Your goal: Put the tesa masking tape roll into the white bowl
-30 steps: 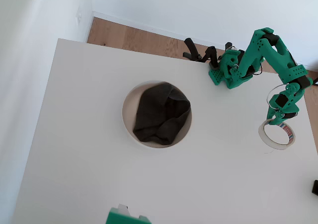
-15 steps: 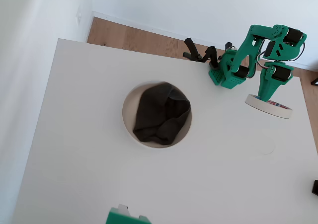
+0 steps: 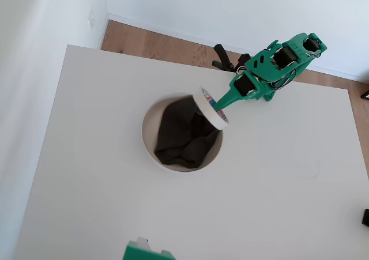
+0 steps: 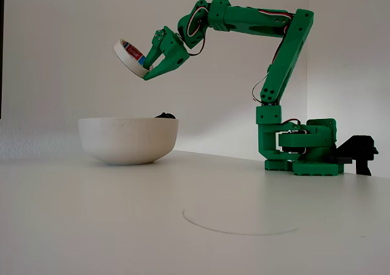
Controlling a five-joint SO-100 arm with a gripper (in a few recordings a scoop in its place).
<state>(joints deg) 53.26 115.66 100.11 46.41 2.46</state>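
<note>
— Tape first: where is the small flat ring of cream-white masking tape [image 4: 131, 58] with red and blue print inside?

— Up in the air. The green robot arm's hand [image 4: 148, 66] is pinching its edge. The ring is tilted, and it hangs over the big round white bowl [image 4: 128, 139].

— Right over the middle?

— No. From above, the tape ring [image 3: 212, 106] sits over the bowl's rim [image 3: 146, 124] on the upper right side. It does not touch the bowl.

— What is in the bowl?

— A dark grey crumpled cloth [image 3: 186, 132]. It fills most of it.

— And the bowl?

— It stands on the plain white desk [image 3: 92, 173]. The arm's green base [image 4: 304, 147] stands on the desk too, well apart from the bowl.
</note>
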